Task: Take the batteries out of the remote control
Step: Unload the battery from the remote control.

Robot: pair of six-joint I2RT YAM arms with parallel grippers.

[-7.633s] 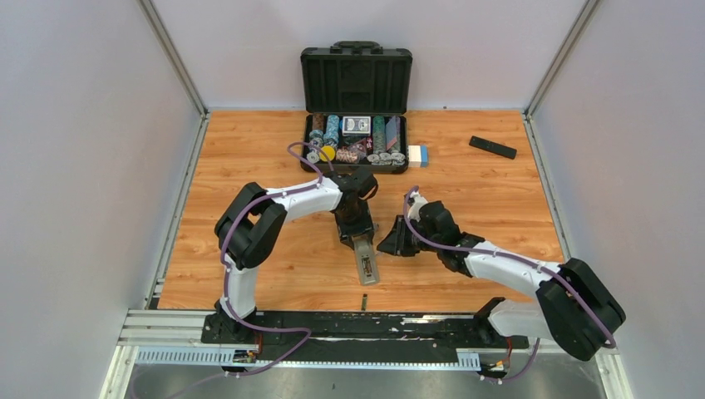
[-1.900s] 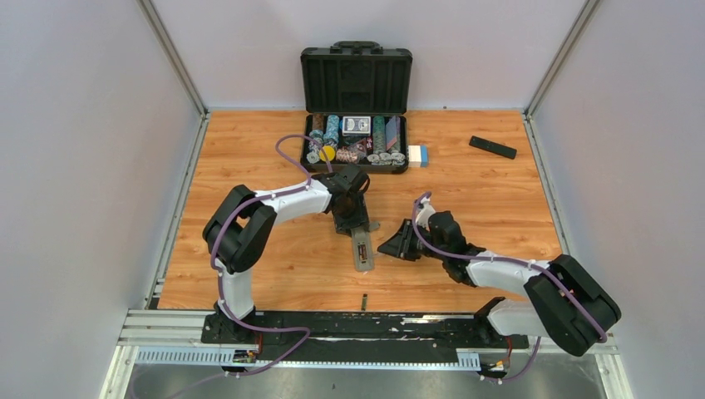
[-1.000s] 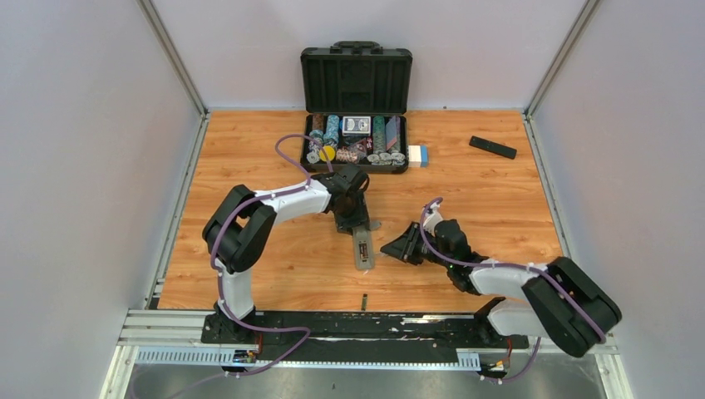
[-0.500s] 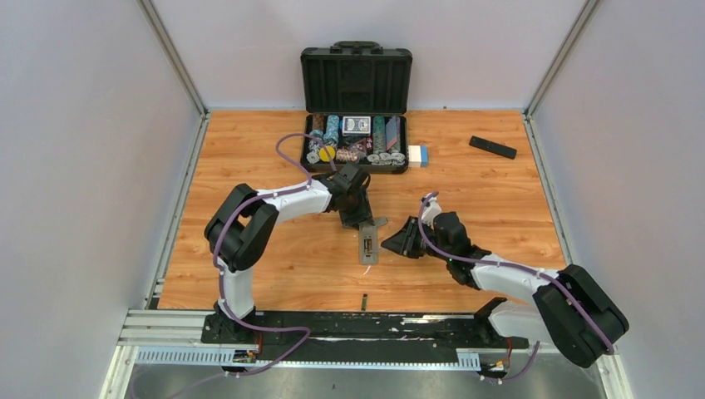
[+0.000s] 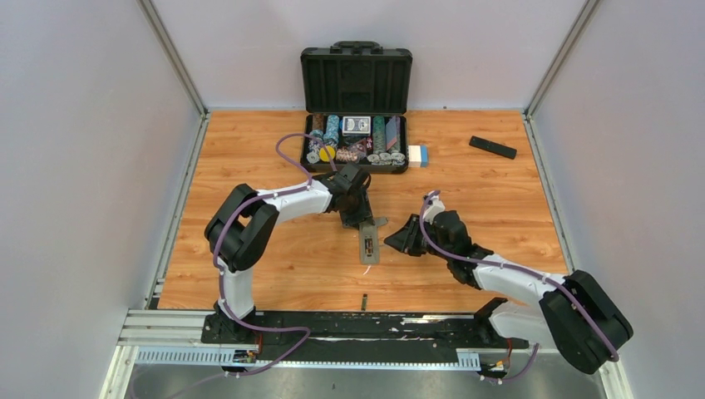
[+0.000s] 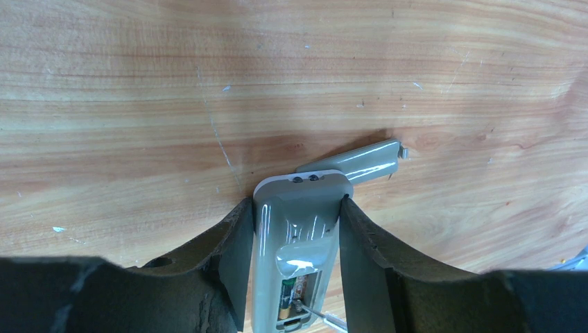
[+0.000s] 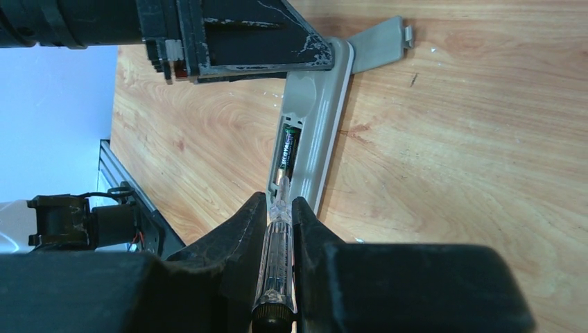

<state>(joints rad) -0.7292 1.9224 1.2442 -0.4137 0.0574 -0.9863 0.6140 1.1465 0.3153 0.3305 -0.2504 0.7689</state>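
Note:
A grey remote control (image 5: 367, 247) lies back-up on the wooden table with its battery bay open. My left gripper (image 5: 359, 218) is shut on its far end, and in the left wrist view (image 6: 297, 208) both fingers press the remote's (image 6: 298, 229) sides. Batteries (image 6: 288, 300) sit in the bay, one dark green (image 7: 287, 156). My right gripper (image 5: 399, 241) is shut on a clear-handled screwdriver (image 7: 277, 257), whose tip reaches into the bay at the batteries' spring end. The grey cover (image 6: 357, 161) lies beside the remote's far end. One loose battery (image 5: 364, 301) lies near the front edge.
An open black case of poker chips and cards (image 5: 356, 141) stands at the back, with a small white and blue box (image 5: 418, 155) to its right. A black remote (image 5: 492, 147) lies at the back right. The arm rail (image 5: 349, 320) runs along the front edge.
The left gripper has drawn the remote a little farther from the front edge. The right gripper has moved a little to the right with the screwdriver, and its tip is now in the battery bay.

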